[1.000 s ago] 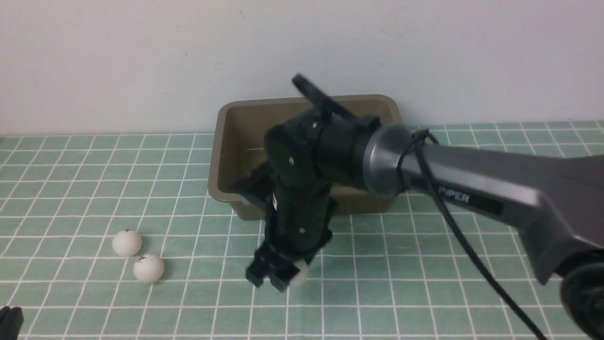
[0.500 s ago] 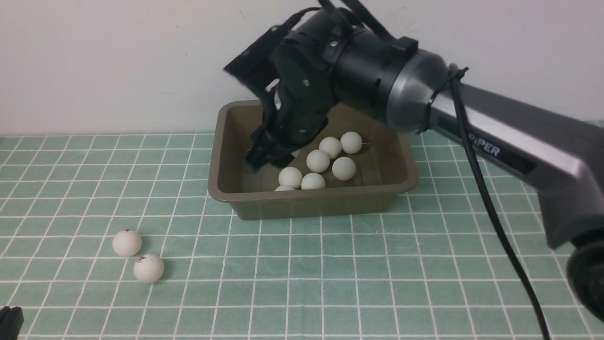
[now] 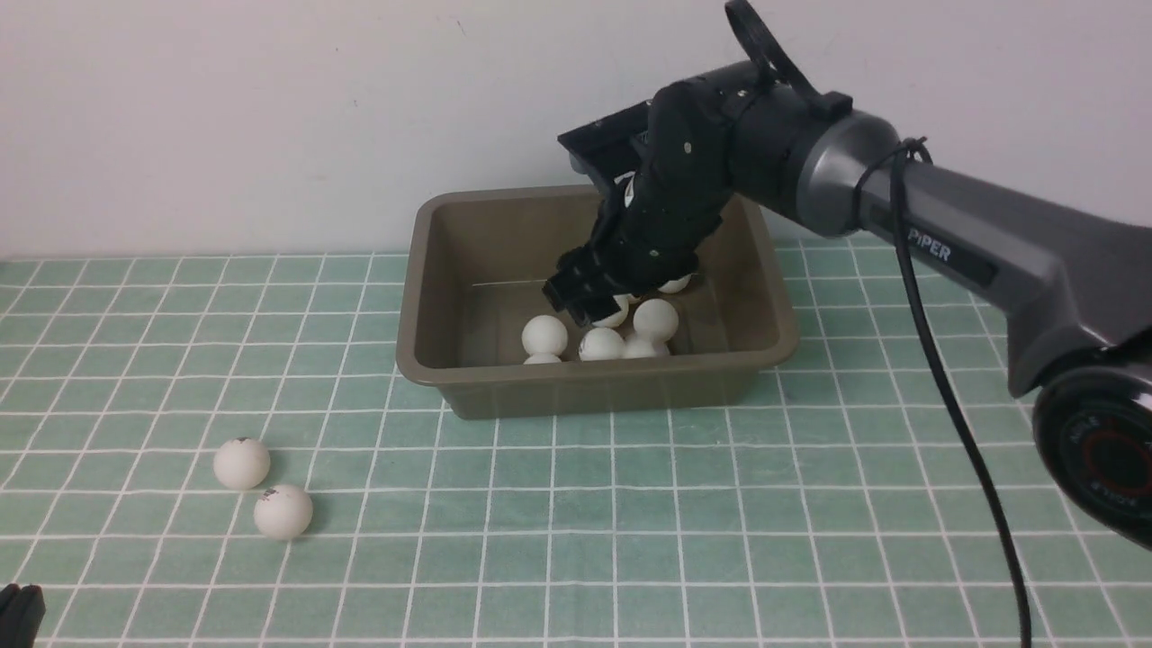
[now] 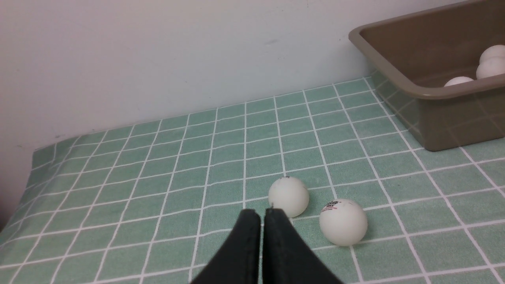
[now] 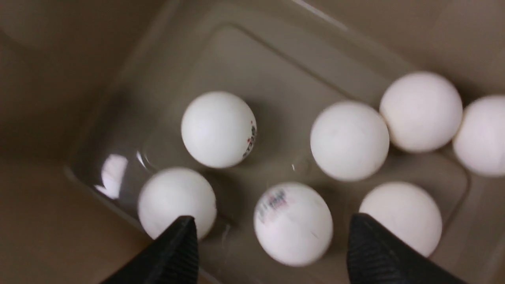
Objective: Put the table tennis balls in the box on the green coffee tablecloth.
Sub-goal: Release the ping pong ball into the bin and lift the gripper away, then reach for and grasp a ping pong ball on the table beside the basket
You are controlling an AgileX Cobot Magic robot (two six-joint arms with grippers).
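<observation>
The olive-brown box (image 3: 594,392) stands at the back of the green coffee tablecloth (image 3: 720,504). Several white table tennis balls (image 3: 544,335) lie inside it. My right gripper (image 3: 585,301) hangs inside the box just above them, open. In the right wrist view its fingers (image 5: 175,252) stand wide apart, and a slightly blurred ball (image 5: 292,223) lies loose between them, touching neither. Two more balls (image 3: 241,463) (image 3: 283,511) rest on the cloth at the front left. My left gripper (image 4: 262,213) is shut and empty, its tips well short of the nearer ball (image 4: 288,196); the other ball (image 4: 343,222) lies beside it.
A plain white wall rises right behind the box (image 4: 418,90). The right arm's grey link and black cable (image 3: 945,387) stretch over the right side of the cloth. The cloth's left edge (image 4: 35,157) shows in the left wrist view.
My right gripper lifted a ball from the front of the cloth, swung over the box, came down inside and opened. The ball now lies loose among the others. The left gripper has not moved.
</observation>
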